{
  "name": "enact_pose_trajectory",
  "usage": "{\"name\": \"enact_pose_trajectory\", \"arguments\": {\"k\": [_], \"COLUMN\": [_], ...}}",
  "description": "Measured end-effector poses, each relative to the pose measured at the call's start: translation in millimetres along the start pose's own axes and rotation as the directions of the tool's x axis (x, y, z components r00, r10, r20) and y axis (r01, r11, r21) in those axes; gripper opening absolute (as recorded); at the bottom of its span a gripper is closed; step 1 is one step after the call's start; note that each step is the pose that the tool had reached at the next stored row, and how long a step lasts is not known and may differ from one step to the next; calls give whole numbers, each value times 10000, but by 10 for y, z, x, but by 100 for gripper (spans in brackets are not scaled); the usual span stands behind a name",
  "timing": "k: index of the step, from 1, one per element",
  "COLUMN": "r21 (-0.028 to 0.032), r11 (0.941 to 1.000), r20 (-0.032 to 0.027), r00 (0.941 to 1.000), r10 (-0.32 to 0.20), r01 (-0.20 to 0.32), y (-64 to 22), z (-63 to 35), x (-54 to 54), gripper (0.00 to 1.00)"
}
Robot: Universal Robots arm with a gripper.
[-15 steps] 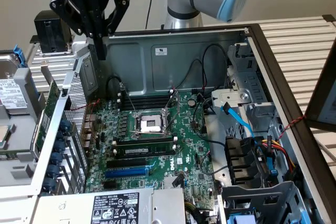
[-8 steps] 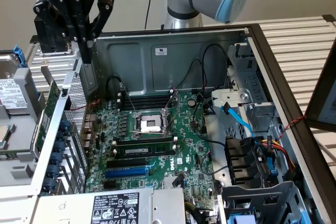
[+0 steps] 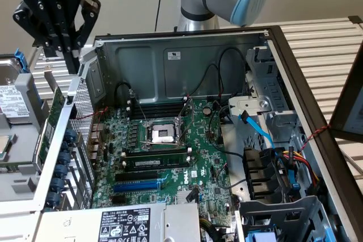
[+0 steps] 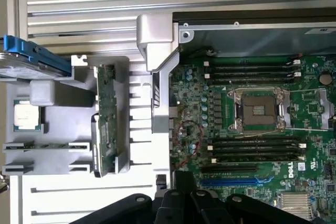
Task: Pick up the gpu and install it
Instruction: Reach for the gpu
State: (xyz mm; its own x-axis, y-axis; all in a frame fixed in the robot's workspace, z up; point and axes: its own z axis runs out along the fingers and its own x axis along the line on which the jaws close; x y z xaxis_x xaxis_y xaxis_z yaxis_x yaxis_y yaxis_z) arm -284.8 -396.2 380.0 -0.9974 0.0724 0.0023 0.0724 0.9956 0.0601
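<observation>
Gpu stands on edge in the grey holder, along the side nearest the open case. I'm still at the approach step. The gripper hangs above the case wall beside the holder, jaws shut and empty. I judge a grasp calls for parting them first.

The slatted metal worktop carries an open computer case, with a grey parts tray at its nine o'clock.

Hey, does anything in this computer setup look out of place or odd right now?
Nothing looks spilled or broken. Two things stand out: a thin red wire loops loose over the motherboard near a wall of the case, and the graphics card stands on edge in a gray rack outside it.
</observation>
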Motion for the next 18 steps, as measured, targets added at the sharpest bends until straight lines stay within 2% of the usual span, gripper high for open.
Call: {"name": "enact_pose_trajectory", "arguments": {"k": [18], "r21": [-3], "r11": [10000], "r20": [0], "r00": [10000], "r10": [1], "r01": [-1], "y": [-58], "z": [119], "x": [817], "gripper": [11]}}
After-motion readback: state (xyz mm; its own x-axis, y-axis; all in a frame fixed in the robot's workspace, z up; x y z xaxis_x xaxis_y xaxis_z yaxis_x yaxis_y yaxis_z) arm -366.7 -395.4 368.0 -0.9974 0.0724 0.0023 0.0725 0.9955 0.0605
